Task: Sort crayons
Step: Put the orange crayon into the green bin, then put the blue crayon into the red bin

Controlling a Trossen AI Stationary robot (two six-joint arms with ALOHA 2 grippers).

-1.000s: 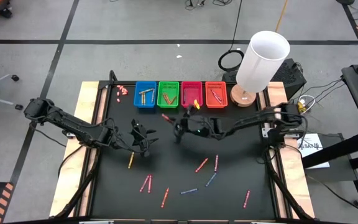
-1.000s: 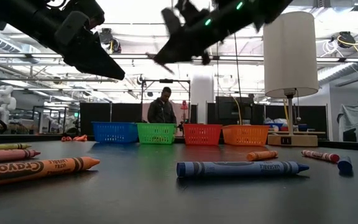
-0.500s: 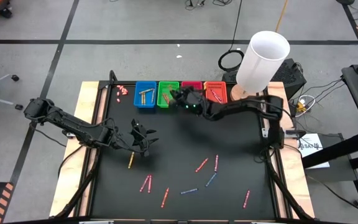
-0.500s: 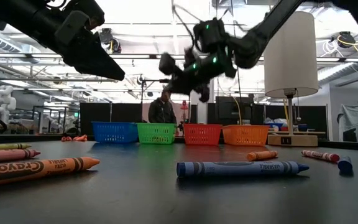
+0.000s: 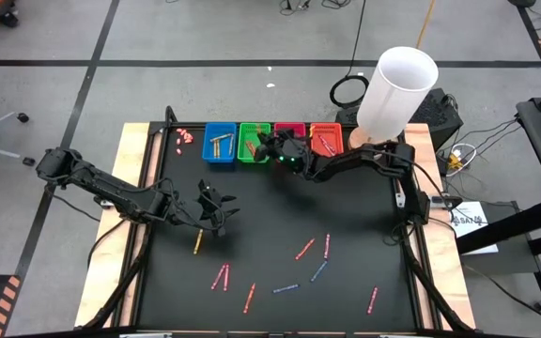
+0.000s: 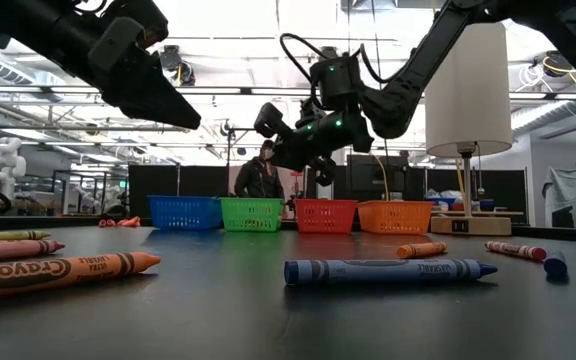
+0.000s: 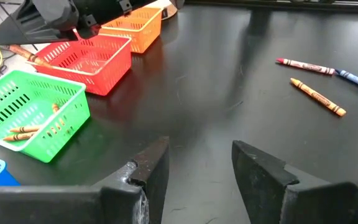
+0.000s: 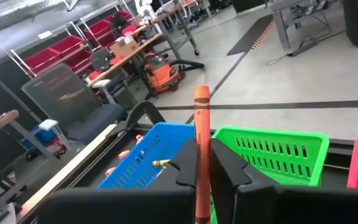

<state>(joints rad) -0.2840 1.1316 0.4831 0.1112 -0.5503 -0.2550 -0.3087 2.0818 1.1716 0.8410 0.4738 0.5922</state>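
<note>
— So where is the thin orange-red crayon stick [image 8: 201, 143] right now?
— Pinched upright between the fingers of the right gripper [image 5: 269, 145], which are clamped on it, up over the green rectangular plastic basket [image 5: 254, 143] in the row at the table's far edge.
— And the other crayons?
— A few lie in the blue basket [image 5: 220, 144] and the green one; loose crayons [image 5: 305, 249] are scattered over the near half of the black matte tabletop [image 5: 280, 202], with a blue paper-wrapped crayon [image 6: 388, 270] and an orange one [image 6: 63, 274] close to the low camera.
— The other arm?
— The left gripper [image 5: 216, 207] hangs above the left part of the mat, fingers apart, holding nothing.
— Anything beyond the table?
— A tall white cylindrical lamp [image 5: 394, 91] at the far right corner, grey floor with black tape lines, and a person [image 6: 258, 178] standing behind the baskets.
</note>
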